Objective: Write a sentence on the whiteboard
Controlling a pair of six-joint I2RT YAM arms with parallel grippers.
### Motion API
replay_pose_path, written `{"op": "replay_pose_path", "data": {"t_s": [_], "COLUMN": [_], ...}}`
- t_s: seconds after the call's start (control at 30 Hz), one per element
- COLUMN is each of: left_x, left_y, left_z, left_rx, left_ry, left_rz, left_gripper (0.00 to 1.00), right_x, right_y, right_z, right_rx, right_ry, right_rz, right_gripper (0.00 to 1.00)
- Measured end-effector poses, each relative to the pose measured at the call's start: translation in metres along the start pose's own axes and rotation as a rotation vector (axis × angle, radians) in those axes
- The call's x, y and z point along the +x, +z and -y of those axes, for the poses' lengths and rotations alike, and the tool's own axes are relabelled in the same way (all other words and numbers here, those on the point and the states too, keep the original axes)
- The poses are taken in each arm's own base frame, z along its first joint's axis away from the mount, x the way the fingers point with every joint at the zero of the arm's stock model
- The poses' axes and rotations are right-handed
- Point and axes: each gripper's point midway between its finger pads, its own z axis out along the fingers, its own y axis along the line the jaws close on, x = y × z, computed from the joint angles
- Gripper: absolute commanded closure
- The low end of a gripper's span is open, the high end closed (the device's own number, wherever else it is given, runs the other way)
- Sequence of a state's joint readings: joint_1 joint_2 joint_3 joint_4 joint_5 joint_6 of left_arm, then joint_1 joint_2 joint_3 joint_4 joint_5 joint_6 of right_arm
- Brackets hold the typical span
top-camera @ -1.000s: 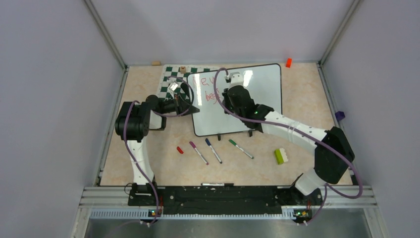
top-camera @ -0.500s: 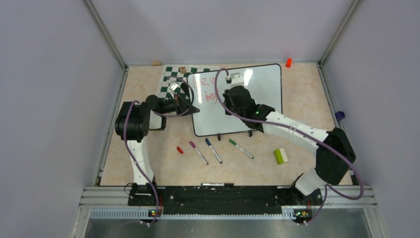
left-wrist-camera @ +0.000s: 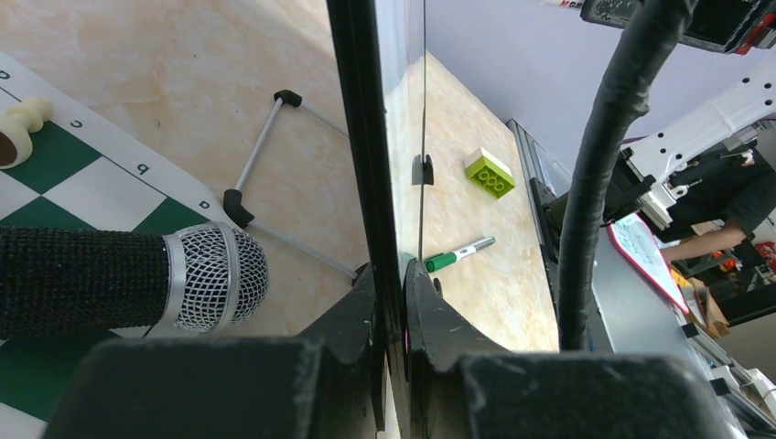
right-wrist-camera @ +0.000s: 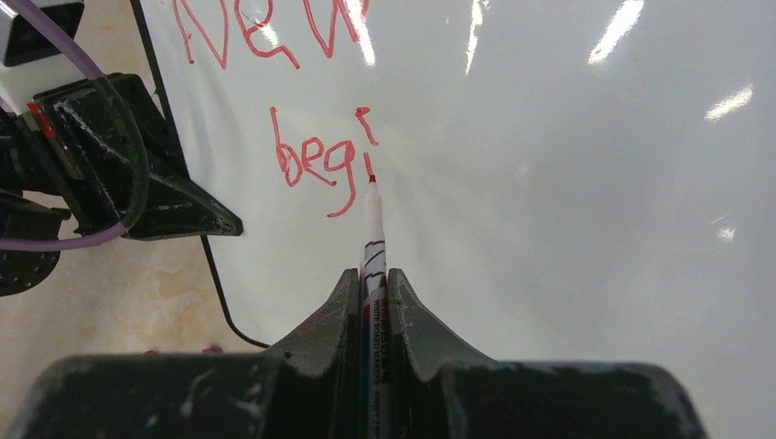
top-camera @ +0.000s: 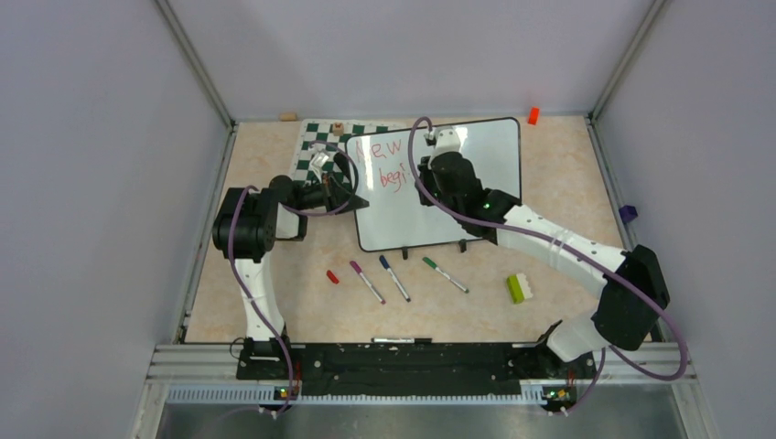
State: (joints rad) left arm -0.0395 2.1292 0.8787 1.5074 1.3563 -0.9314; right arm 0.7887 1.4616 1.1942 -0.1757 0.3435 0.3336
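On the far left of the pale marbled desk (top-camera: 567,183) lies a green-and-white chequered chessboard mat (top-camera: 313,146), with a cream chess piece (left-wrist-camera: 23,114) on it in the left wrist view; a black-handled microphone with a silver mesh head (left-wrist-camera: 215,274) hangs over the mat, just beside the left fingers (left-wrist-camera: 392,279); these fingers pinch the left edge of the large glossy white whiteboard with a thin black frame (top-camera: 403,219), one finger on each face; a thin wire leg with black ends (left-wrist-camera: 261,151) shows behind the board; the whiteboard sits at the middle back of the desk, its far left corner overlapping the mat; the red handwritten sentence (right-wrist-camera: 311,155) is in the board's upper left part, reading "New" on the first line and "begi" below it; the right fingers (right-wrist-camera: 371,274) are pressed onto a white-barrelled red marker (right-wrist-camera: 371,229), whose tip sits at the foot of the last stroke; whether it touches the surface I cannot tell; in front of the board, well apart from it, lie a small red cap (top-camera: 332,276), a purple-capped marker (top-camera: 367,281), a blue-capped marker (top-camera: 394,277), a green-capped marker (top-camera: 446,274) and a lime-and-white toy brick (top-camera: 520,288); a small orange block (top-camera: 533,115) sits by the far right corner.
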Motion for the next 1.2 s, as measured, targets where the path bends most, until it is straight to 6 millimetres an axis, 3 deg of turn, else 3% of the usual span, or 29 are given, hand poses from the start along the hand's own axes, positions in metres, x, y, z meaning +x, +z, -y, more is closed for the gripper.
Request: {"op": "replay_pose_path", "data": {"t_s": [0.33, 1.2], "left_x": [0.0, -0.001], "left_y": [-0.001, -0.002], "left_z": [0.001, 0.0], "left_rx": [-0.01, -0.012], "left_ry": [0.011, 0.009], "left_rz": [0.011, 0.011], "left_gripper": [1.0, 1.0], "right_x": [-0.014, 0.008], "right_y": [-0.003, -0.003], "right_z": [-0.005, -0.001], "right_rx": [-0.011, -0.026], "right_ry": [0.006, -0.072], "right_rz": [0.015, -0.045], "right_gripper": [1.0, 1.0]}}
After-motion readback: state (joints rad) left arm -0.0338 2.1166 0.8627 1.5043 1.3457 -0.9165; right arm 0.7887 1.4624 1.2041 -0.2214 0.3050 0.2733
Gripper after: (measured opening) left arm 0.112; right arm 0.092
